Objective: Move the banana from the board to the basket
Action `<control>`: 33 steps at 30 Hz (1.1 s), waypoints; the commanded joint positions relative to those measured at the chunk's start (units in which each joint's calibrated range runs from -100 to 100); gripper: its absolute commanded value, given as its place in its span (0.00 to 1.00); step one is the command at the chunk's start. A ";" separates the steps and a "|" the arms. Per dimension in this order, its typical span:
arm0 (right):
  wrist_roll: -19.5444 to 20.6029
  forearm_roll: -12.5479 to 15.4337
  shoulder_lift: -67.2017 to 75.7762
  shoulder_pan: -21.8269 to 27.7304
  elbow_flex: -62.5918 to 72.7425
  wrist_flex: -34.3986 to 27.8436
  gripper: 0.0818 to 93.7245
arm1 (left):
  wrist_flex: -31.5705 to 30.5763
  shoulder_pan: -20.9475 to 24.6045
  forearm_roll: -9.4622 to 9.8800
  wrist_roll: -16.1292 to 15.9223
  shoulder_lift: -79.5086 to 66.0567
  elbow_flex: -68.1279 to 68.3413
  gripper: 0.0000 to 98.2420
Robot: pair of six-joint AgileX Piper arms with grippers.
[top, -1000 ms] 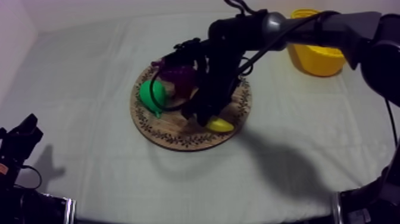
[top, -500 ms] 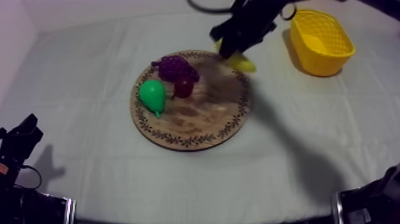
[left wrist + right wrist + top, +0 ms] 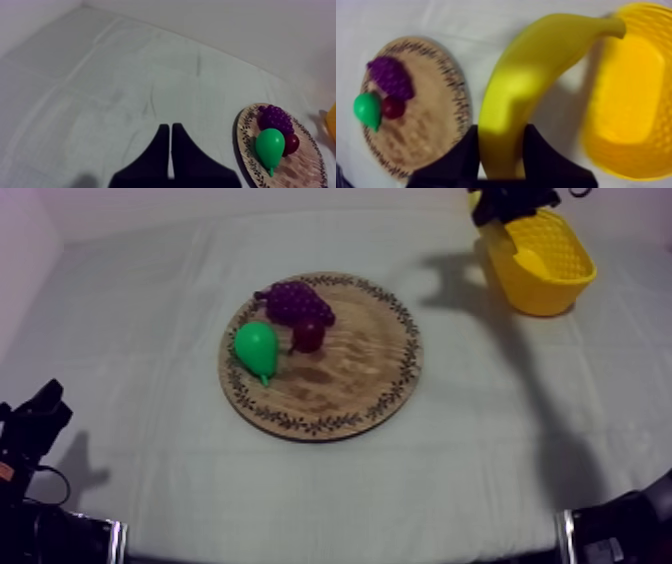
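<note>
Our right gripper (image 3: 501,134) is clamped round one end of the banana (image 3: 536,65), aloft at the far right corner of the table (image 3: 150,338), clear of the wooden board (image 3: 431,125). Its long axis runs out from the jaws, far tip at the rim of the yellow basket (image 3: 631,100), so we judge a short carry further over comes next. Our left gripper (image 3: 171,137) rests closed, well apart.

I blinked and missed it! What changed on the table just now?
The right gripper lifted the banana off the board and carried it over to the yellow basket, still holding it. The pear, grapes and small red fruit stayed on the board; the left gripper stayed put.
</note>
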State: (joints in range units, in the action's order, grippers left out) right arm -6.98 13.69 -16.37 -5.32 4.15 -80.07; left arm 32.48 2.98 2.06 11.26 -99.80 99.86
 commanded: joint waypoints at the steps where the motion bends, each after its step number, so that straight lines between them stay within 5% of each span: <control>1: -0.54 -0.31 -0.74 3.85 0.13 0.36 0.14 | 0.02 0.03 0.01 0.00 -0.03 0.03 0.00; 12: -1.90 -2.12 -6.79 10.68 1.91 3.44 0.14 | 0.02 0.03 0.01 0.00 -0.03 0.03 0.00; 26: -2.51 -3.65 -15.43 10.97 4.30 10.57 0.16 | 0.02 0.03 0.01 0.00 -0.03 0.03 0.00; 33: 0.75 -6.22 -17.45 10.08 5.43 11.56 0.32 | 0.02 0.03 0.01 0.00 -0.03 0.03 0.00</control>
State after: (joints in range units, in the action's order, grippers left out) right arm -7.39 8.13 -33.85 4.83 9.53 -68.84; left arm 32.48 2.98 2.06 11.26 -99.80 99.86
